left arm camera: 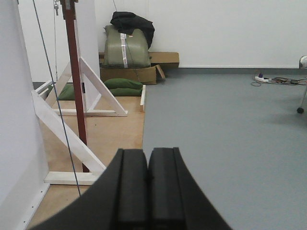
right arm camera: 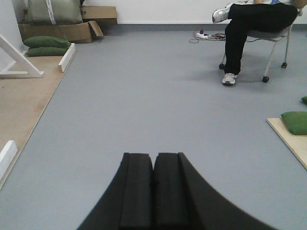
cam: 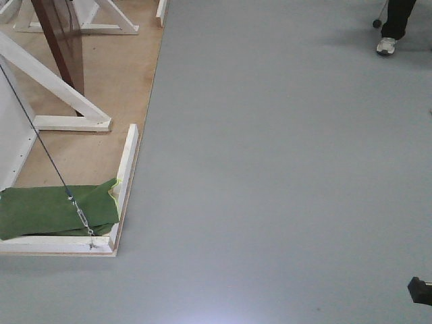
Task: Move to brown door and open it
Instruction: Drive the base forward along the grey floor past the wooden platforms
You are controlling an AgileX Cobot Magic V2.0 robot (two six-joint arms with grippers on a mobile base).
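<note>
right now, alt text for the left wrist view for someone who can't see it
The left gripper, jaws shut and empty, fills the bottom centre, pointing across grey floor. To its left the brown door stands edge-on, a thin reddish strip flanked by white braces on a plywood platform, with green sandbags and cardboard boxes by the far wall.

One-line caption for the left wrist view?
Shut left gripper in the foreground, brown door seen edge-on ahead among white braces.

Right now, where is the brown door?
Ahead on the left: the brown door stands at the front view's top left on the plywood platform, among white braces; the left wrist view shows it edge-on.
</note>
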